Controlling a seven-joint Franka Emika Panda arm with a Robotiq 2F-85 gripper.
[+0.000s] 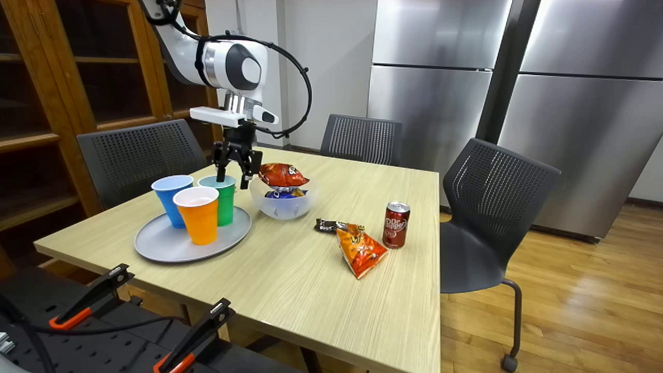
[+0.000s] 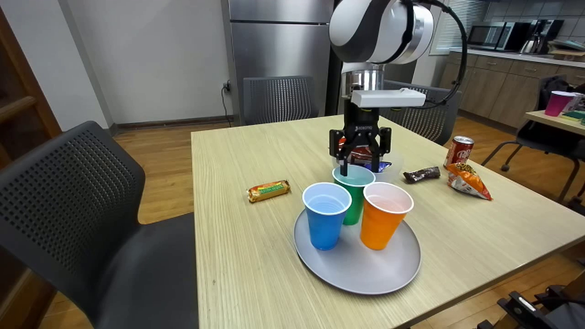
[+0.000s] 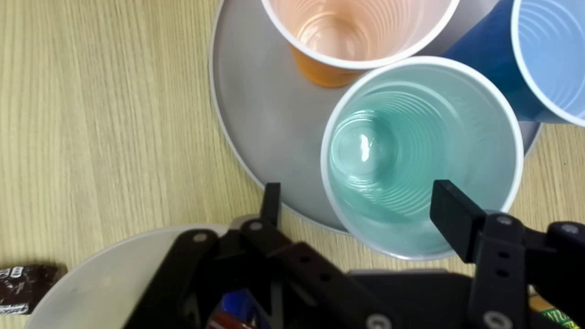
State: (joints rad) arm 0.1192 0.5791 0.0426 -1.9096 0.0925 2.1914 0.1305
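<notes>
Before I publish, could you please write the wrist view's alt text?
An open end effector, one finger overlapping a green cup that shares a gray plate with an orange cup and a blue cup. A pale bowl sits lower left.

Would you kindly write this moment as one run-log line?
End effector: open, holding nothing, nearest green cup | Plate: blue cup, orange cup, green cup, all upright | Bowl: holds red bag

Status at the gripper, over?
Black gripper open, nothing held. Green plastic cup upright on round gray plate, one fingertip at its mouth. Possible obstructions: adjacent orange plastic cup, nearby frosted round bowl.
</notes>
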